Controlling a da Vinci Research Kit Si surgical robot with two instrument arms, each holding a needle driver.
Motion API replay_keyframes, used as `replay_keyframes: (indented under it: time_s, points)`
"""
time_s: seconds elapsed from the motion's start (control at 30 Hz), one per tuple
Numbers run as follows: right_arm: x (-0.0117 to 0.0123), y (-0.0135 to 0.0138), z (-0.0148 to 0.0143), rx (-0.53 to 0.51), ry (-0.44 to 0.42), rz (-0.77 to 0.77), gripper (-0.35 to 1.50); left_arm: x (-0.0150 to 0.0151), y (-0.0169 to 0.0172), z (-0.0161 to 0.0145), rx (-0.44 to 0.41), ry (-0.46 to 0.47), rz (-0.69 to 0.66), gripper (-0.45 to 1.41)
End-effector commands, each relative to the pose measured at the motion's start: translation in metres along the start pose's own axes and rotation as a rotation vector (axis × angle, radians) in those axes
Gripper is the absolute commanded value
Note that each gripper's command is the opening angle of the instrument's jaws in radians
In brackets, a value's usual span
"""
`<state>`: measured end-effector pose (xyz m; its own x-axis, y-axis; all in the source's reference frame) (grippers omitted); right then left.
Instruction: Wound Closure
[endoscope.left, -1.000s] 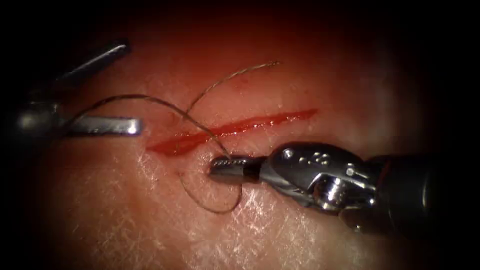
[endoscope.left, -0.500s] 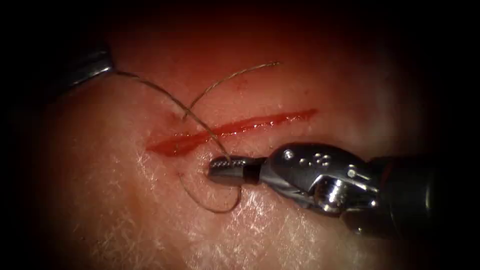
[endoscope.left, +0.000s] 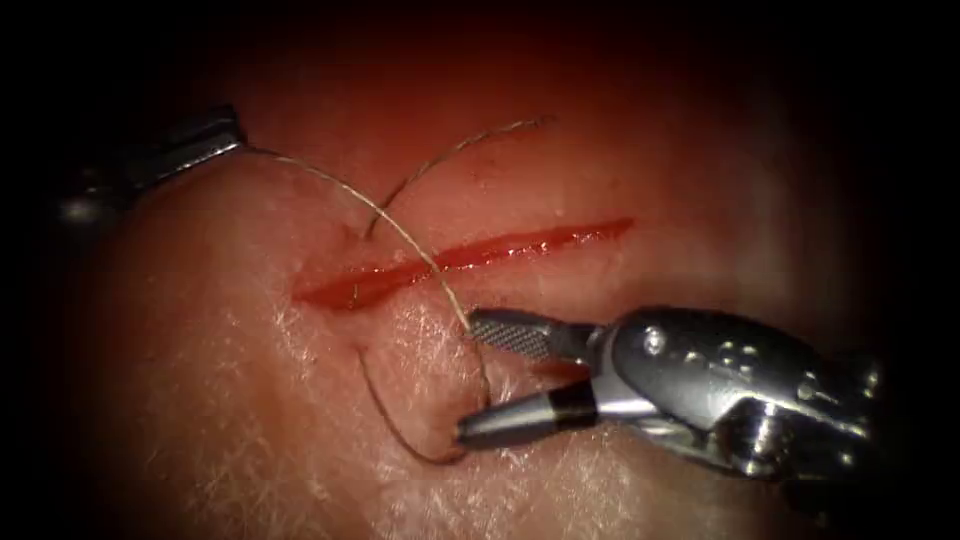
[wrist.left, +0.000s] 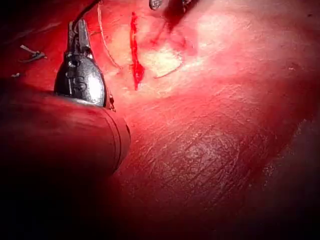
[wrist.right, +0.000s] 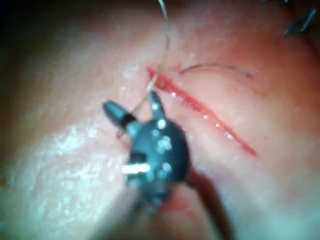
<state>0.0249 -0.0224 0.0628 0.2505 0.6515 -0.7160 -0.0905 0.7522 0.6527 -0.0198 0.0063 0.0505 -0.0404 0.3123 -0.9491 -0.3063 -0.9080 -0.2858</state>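
Tissue (endoscope.left: 250, 420): pale, finely creased pork belly, pinker toward the cut.

Cut (endoscope.left: 470, 258): narrow slanting slit, glossy with red fluid, wider at its left end.

Thread (endoscope.left: 340, 190): thin, pale and twisted. One strand runs in a slack curve from my left tool across the cut to just beside my right tool's upper jaw. Below the cut it curls in a dark loop lying on the tissue. A free tail (endoscope.left: 470, 145) rises above the cut, to the right.

My left tool (endoscope.left: 190, 145): at the upper left, well apart from the cut, jaws closed on the thread.

My right tool (endoscope.left: 470, 380): below the cut, jaws spread wide and gripping nothing; the thread passes between them.

Needle: I cannot make it out
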Motion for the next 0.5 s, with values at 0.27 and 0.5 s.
replay_keyframes:
  time_s: [0.27, 0.5]
  points:
    - [0.0016, 0.0014, -0.0037, 0.052, 0.129, 0.01, 1.3, 0.0007, 0.0007, 0.0002, -0.017, 0.006, -0.011, -0.45]
    - [0.0012, 0.0054, -0.0042, -0.049, 0.145, -0.001, 0.66, 0.0034, 0.0018, 0.0002, -0.046, 0.019, -0.03, -0.45]
